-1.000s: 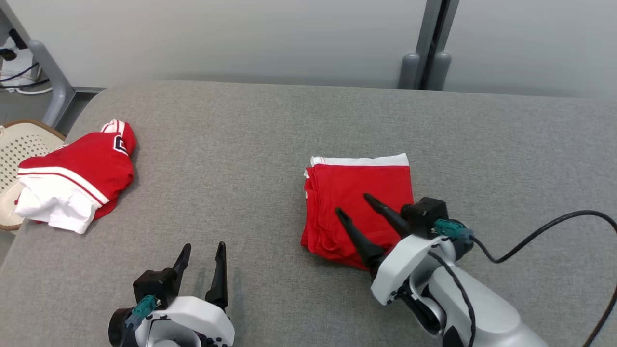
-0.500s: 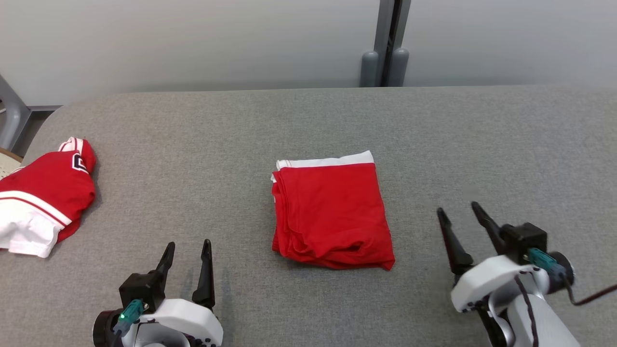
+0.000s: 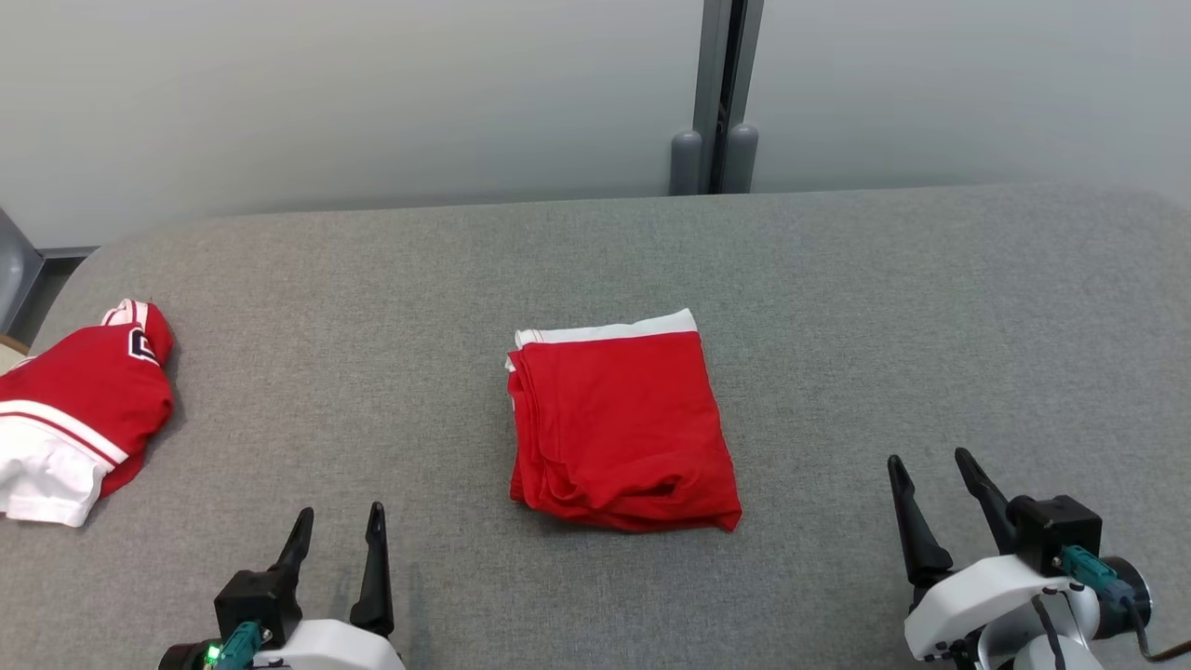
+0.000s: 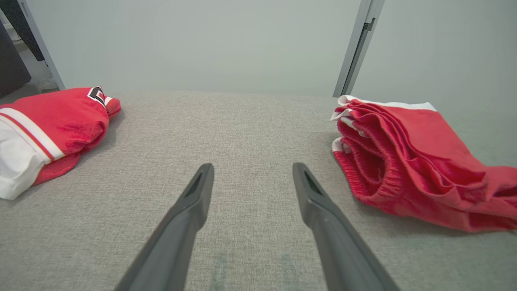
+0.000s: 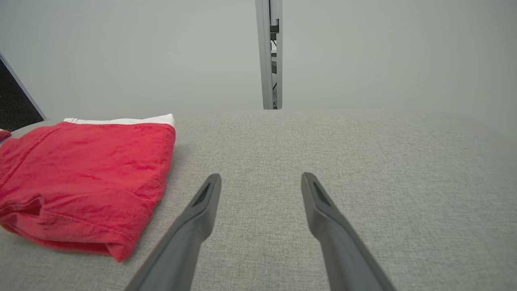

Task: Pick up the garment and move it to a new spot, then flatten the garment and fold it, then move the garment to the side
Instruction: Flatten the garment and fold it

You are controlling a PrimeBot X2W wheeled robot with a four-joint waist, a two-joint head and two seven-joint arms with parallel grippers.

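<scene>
Uncovered since a second ago, your folded red cloth garment with a white band (image 3: pixel 622 433) lies centred on the grey fabric table (image 3: pixel 837 307). Your right gripper (image 3: pixel 927 456) has drawn back to its right, fingers spread and empty; your left gripper (image 3: pixel 341 508), likewise spread, holds nothing.

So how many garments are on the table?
2. A folded red garment lies in the middle of the grey table; a bunched red-and-white garment sits at its left edge, cut off by the frame. More may lie beyond.
</scene>
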